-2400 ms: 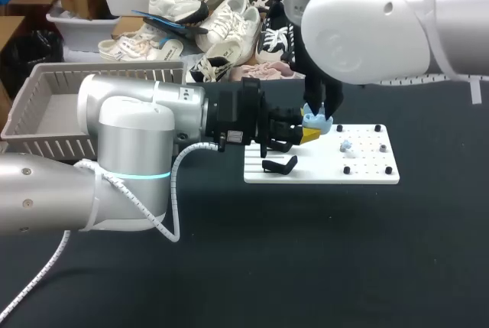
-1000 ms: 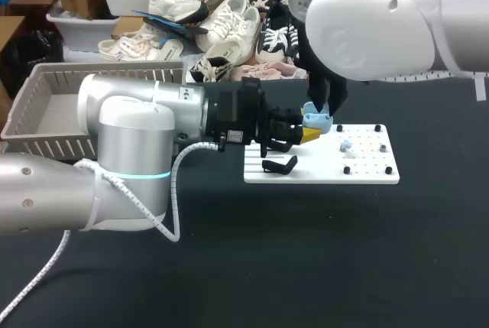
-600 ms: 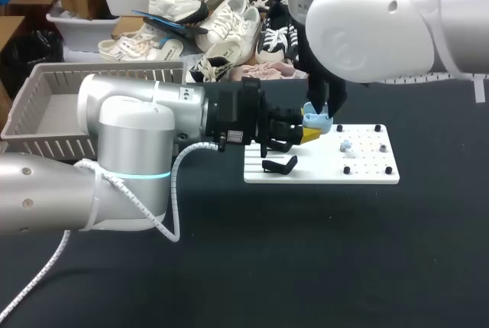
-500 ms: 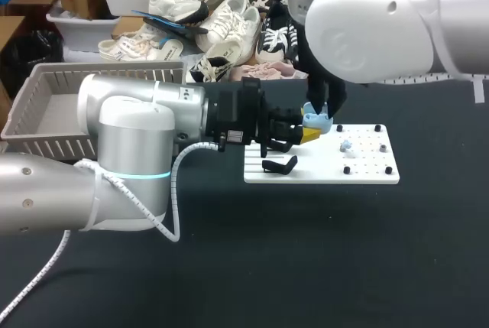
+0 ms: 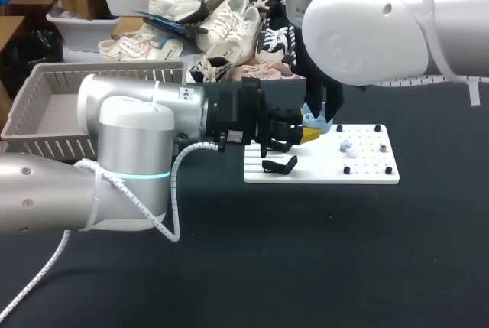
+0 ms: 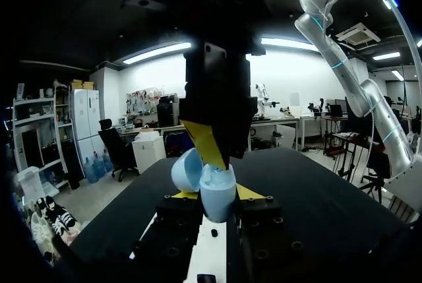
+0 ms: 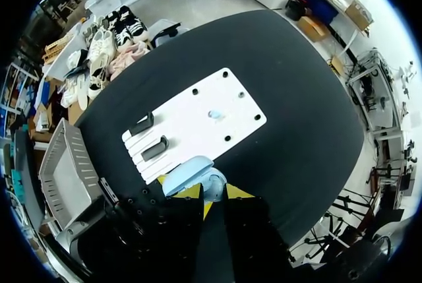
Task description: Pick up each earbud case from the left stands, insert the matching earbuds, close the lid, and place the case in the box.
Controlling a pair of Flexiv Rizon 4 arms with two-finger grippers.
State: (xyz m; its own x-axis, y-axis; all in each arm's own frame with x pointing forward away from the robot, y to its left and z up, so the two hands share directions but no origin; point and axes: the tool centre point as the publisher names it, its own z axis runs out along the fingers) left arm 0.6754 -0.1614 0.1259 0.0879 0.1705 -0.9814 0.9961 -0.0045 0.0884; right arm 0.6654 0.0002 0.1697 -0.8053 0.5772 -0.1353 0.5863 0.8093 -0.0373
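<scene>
A light blue earbud case (image 5: 319, 121) with its lid open hangs above the white board's (image 5: 367, 169) middle, and my left gripper (image 5: 309, 134) is shut on it from the side. In the left wrist view the case (image 6: 217, 202) sits between that gripper's (image 6: 216, 194) yellow tips, lid (image 6: 184, 172) tipped back. My right gripper (image 5: 317, 112) comes straight down onto the case's mouth, shut on a small blue earbud (image 6: 213, 169) that is mostly hidden. From above, the right gripper (image 7: 212, 192) covers part of the case (image 7: 191, 174). Another blue earbud (image 5: 345, 145) lies on the board.
Two black stands (image 5: 280, 165) (image 7: 142, 125) stand empty on the board's left part, with small black pegs (image 5: 346, 170) around the earbud spot. A grey slatted basket (image 5: 46, 114) stands at the table's far left. Black tabletop (image 5: 321, 251) lies in front of the board.
My right arm has come down slightly above the case. The left gripper and the case have kept still.
</scene>
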